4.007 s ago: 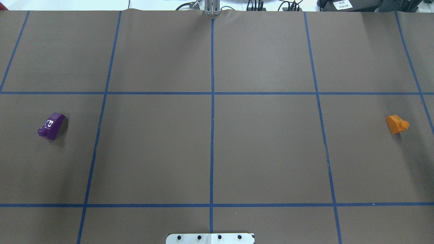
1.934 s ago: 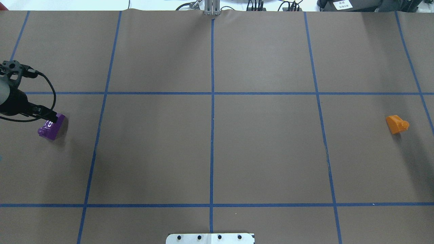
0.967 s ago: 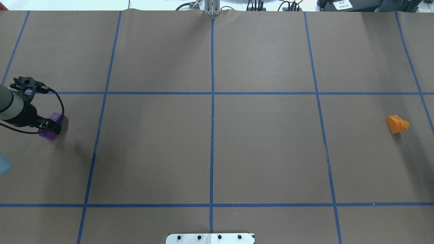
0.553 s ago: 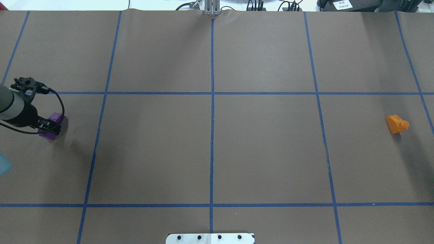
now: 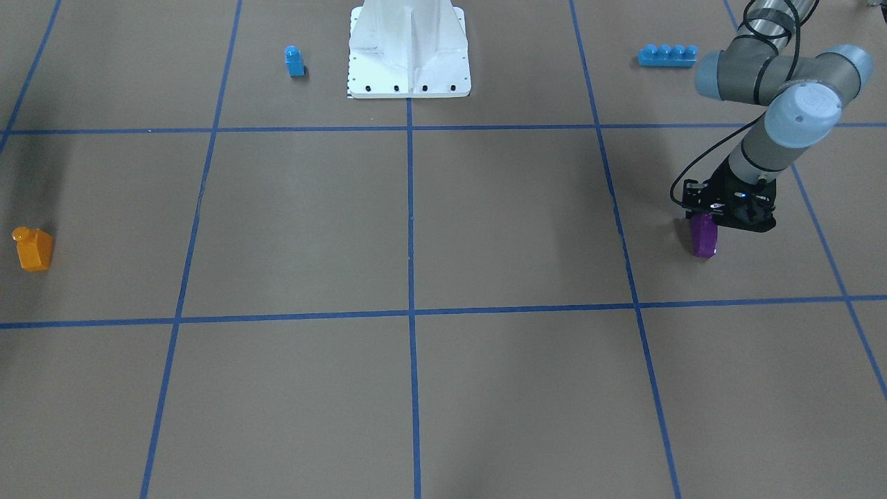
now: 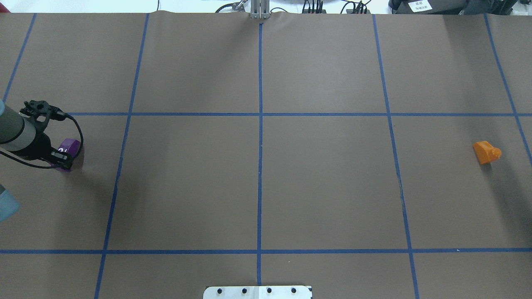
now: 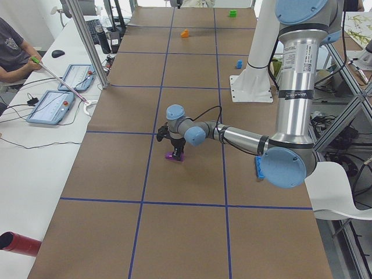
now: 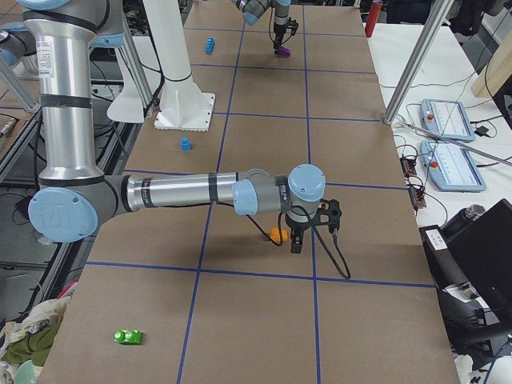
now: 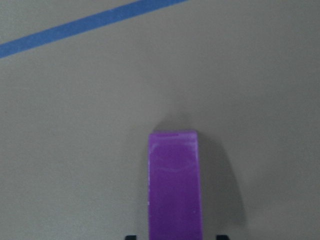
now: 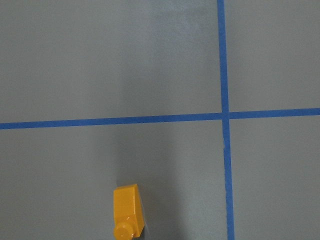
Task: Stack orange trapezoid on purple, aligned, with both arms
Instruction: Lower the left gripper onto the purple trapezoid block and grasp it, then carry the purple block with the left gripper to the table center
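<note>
The purple brick (image 6: 71,146) lies at the table's left side; it also shows in the front view (image 5: 705,239). My left gripper (image 6: 61,158) is down over it. In the left wrist view the brick (image 9: 175,185) lies between two fingertips (image 9: 131,237) that stand a little apart from its sides, so the gripper is open around it. The orange trapezoid (image 6: 486,152) lies on its side at the far right. My right gripper (image 8: 294,242) shows at the top edge of the left view and in the exterior right view, next to the orange trapezoid (image 8: 278,234); I cannot tell whether it is open. The right wrist view shows the orange trapezoid (image 10: 127,210) and no fingers.
A small blue single-stud brick (image 5: 294,61) and a long blue four-stud brick (image 5: 666,55) sit near the white robot base (image 5: 409,48). A green brick (image 8: 128,336) lies near the table's end. Blue tape lines grid the brown table.
My left arm came in from the left edge and went down over the purple brick, then shifted slightly in the last half second. The orange trapezoid has not moved.
</note>
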`<state>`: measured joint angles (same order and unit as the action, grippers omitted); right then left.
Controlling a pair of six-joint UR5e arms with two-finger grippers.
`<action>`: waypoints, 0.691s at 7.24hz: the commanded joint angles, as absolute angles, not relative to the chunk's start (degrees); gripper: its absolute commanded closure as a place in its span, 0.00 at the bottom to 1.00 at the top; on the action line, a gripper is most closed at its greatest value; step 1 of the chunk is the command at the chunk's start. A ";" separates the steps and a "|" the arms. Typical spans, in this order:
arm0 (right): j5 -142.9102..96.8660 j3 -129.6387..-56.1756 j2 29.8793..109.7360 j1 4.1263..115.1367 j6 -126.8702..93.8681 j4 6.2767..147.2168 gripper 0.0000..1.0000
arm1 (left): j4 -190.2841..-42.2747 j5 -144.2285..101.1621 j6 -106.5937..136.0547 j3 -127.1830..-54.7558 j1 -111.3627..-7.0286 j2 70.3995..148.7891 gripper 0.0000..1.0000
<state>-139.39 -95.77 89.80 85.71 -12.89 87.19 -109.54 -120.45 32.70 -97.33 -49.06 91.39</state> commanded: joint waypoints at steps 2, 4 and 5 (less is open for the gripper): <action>-139.31 -95.80 89.65 85.69 -12.92 87.19 0.00 | -108.03 -120.32 32.52 -105.42 -49.48 91.49 1.00; -139.31 -95.71 89.21 85.69 -12.92 87.19 0.00 | -100.07 -119.71 32.26 -110.20 -50.54 98.56 1.00; -139.31 -95.97 89.21 85.78 -12.92 87.19 0.00 | -94.02 -119.62 32.08 -109.69 -49.41 106.70 1.00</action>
<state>-139.31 -95.75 89.27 85.71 -12.93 87.19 -100.67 -119.85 32.28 -108.95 -50.11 98.36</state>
